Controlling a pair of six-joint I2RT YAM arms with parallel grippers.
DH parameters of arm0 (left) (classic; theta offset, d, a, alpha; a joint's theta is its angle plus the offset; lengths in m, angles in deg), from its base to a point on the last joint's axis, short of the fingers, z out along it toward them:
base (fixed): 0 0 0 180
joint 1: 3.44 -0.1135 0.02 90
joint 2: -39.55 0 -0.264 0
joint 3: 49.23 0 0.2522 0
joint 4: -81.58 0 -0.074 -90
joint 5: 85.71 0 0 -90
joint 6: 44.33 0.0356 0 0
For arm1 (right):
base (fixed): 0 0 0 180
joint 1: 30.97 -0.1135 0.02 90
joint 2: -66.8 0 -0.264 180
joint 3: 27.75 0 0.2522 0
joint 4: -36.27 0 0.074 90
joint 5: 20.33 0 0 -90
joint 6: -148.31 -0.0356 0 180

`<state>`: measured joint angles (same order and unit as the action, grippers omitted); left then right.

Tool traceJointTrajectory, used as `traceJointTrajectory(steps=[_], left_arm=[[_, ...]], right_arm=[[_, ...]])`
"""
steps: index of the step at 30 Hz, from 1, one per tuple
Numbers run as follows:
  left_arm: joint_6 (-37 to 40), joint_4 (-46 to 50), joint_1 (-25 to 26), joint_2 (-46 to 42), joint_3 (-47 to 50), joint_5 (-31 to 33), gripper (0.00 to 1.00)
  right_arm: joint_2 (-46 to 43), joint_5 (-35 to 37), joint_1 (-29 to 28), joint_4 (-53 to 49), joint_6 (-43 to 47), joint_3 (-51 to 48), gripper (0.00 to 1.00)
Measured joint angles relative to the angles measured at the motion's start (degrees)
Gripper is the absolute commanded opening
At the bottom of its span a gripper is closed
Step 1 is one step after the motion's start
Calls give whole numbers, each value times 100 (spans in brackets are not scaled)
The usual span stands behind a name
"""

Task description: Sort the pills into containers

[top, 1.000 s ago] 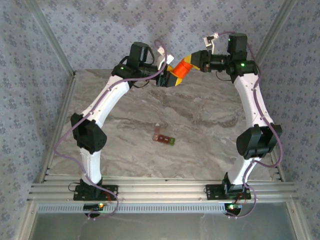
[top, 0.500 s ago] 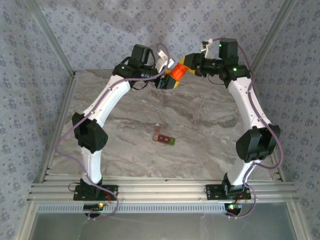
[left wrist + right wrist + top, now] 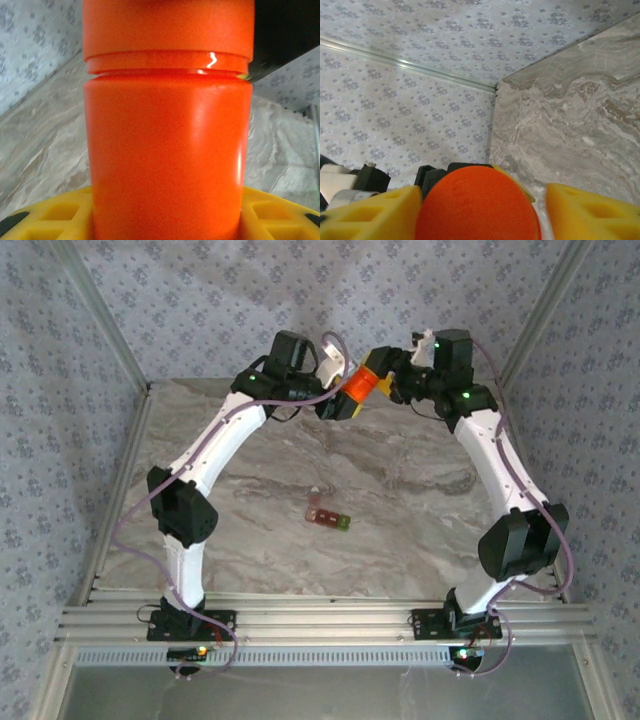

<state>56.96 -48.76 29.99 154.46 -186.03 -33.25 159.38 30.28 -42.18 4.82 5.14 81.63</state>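
left gripper (image 3: 337,404): raised over the far part of the table, yellow padded fingers pressed onto the base end of the bottle, pinching it.
containers (image 3: 328,515): small flat strip of joined compartments, dark red-brown with one green end to the right. it lies flat near the middle of the grey marbled table (image 3: 240,540), well apart from both grippers.
bottle (image 3: 360,386): glossy orange plastic cylinder with a matching orange cap (image 3: 167,25), held in the air between the two grippers.
right gripper (image 3: 388,374): at the cap end, jaws spread around the round orange top. one yellow finger (image 3: 370,212) sits against it, and the other finger (image 3: 592,210) stands clear with a gap.
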Motion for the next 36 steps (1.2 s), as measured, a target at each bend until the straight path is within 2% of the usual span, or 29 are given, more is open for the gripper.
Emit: traceJointTrajectory(steps=[9,15,19,24,28,32,36], left_arm=[[-494,-614,-48,0,-66,-1001,0],[-839,-754,-118,2,-173,-1517,0],[-931,-785,-116,4,-210,-1692,0],[-970,-763,-116,9,-219,-1788,0],[-988,-765,-116,48,-240,-1840,0],[-1014,-726,-116,66,-245,-1853,0],[-1032,-667,-118,66,-245,-1864,0]], right_arm=[[-299,-979,706,48,553,225,83],[-44,-1550,592,-323,1263,949,83],[175,-1644,374,-713,1696,1451,82],[286,-1606,251,-1073,2011,1576,71],[337,-1552,254,-1248,2142,1582,56],[350,-1497,245,-1344,2267,1609,51],[350,-1408,203,-1390,2328,1609,42]])
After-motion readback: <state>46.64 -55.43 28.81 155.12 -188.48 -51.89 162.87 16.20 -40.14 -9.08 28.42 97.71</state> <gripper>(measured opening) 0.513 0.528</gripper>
